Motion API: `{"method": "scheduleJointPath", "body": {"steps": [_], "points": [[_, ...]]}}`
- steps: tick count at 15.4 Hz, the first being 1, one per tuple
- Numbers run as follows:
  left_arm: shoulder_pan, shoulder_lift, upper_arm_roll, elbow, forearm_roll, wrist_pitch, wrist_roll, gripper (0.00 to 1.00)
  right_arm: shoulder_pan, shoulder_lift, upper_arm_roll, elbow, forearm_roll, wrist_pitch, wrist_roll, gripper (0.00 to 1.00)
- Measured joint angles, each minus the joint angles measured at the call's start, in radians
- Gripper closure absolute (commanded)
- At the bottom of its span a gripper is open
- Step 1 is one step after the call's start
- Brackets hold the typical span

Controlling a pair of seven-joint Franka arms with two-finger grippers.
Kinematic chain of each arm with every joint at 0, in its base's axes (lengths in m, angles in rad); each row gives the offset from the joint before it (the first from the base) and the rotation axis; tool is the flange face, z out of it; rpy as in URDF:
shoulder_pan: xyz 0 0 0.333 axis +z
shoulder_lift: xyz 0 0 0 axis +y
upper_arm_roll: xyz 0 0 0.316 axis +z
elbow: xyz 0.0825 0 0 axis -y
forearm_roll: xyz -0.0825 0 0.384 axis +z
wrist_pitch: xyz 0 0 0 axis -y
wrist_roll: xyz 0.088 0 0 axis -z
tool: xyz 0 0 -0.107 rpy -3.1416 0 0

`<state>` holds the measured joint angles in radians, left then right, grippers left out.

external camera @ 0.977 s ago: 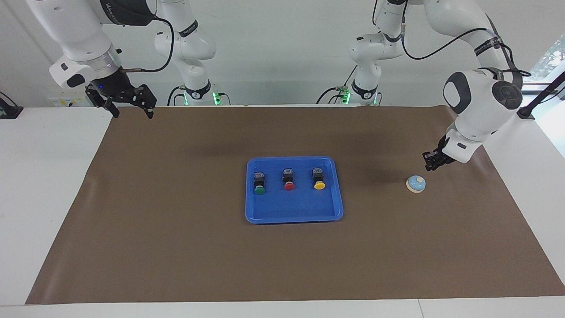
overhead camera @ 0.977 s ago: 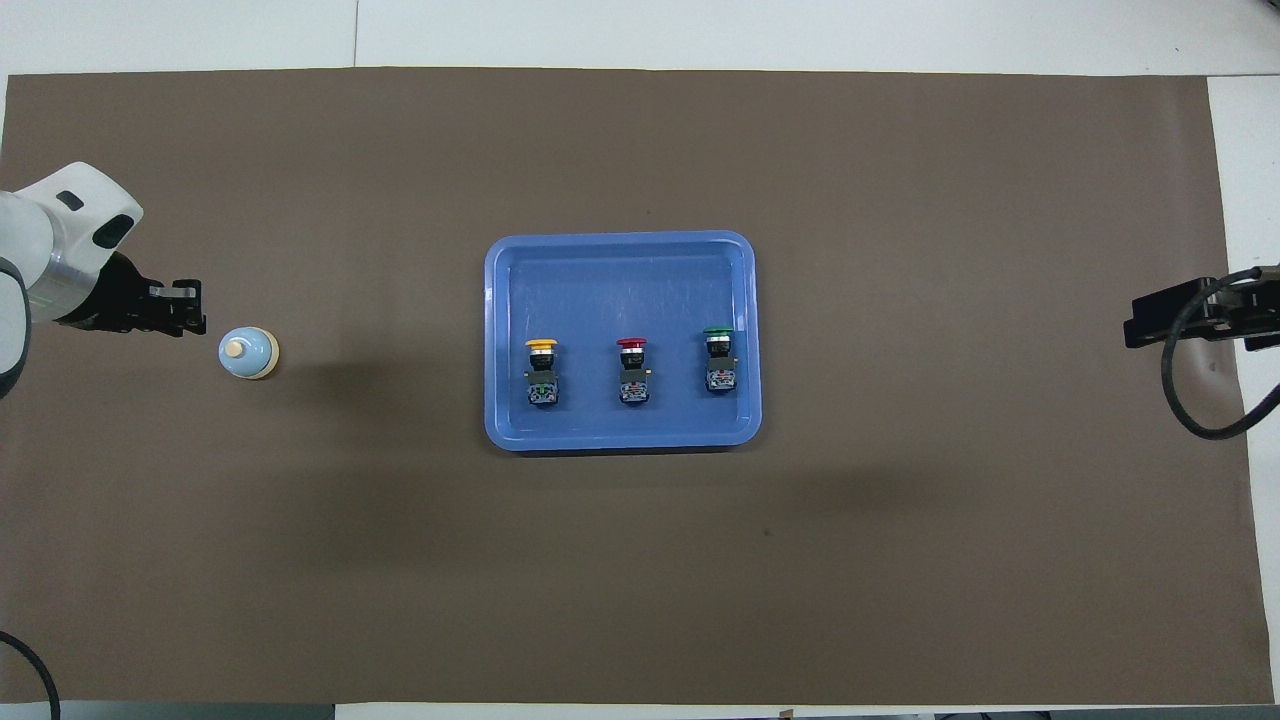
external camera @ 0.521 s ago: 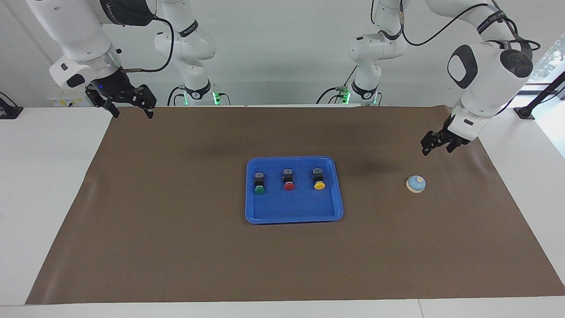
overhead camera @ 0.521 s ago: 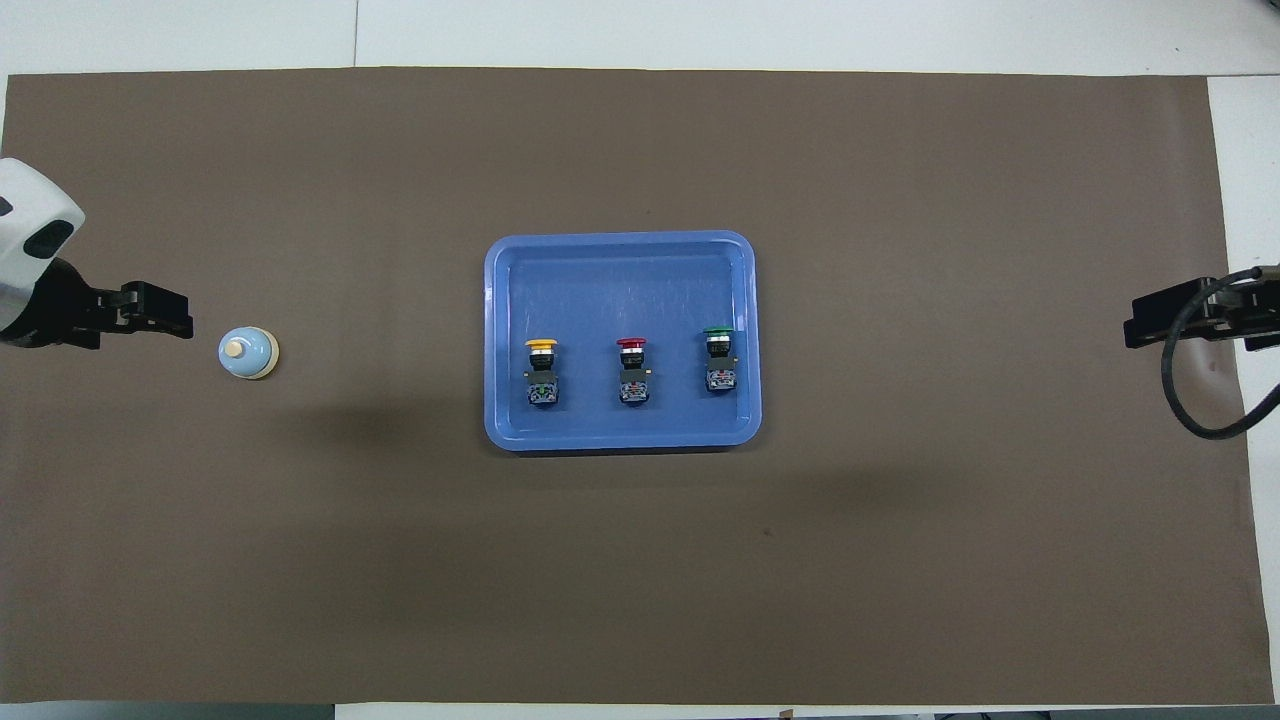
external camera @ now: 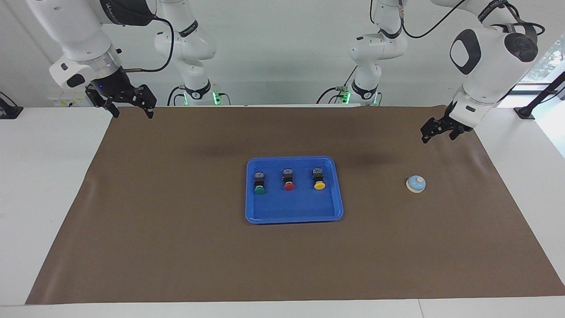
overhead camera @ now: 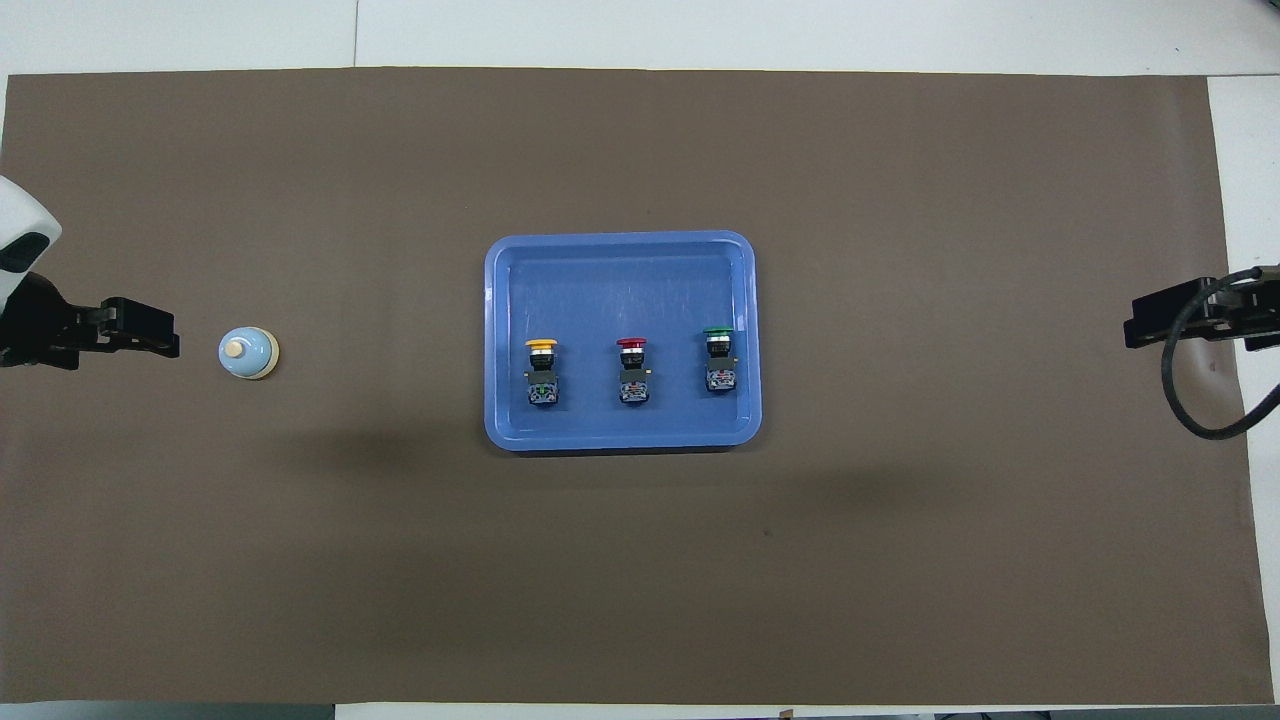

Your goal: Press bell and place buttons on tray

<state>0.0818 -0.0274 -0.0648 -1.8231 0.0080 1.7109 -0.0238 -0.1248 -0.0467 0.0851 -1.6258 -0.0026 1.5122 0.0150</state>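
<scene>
Tray (external camera: 293,213) on brown mat (external camera: 176,247); white wall; left gripper (external camera: 438,131), right gripper (external camera: 129,107) fingers apart.

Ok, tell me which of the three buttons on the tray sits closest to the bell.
The yellow-capped button. It is the end one of the row on the blue tray, toward the left arm's end of the table where the bell stands; the red button is in the middle, the green button farthest.

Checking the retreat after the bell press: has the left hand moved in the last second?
Yes. The left hand has risen and pulled away from the bell.
</scene>
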Motion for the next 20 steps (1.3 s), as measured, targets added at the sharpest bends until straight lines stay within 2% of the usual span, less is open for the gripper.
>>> {"method": "scheduleJointPath", "body": {"steps": [9, 20], "points": [[-0.034, 0.015, -0.002, 0.179, 0.0, -0.137, -0.005, 0.0, 0.0, 0.0, 0.0, 0.0, 0.0, 0.0, 0.0, 0.0], [-0.034, 0.026, -0.001, 0.183, 0.0, -0.115, -0.005, 0.0, 0.0, 0.0, 0.0, 0.0, 0.0, 0.0, 0.0, 0.0]]}}
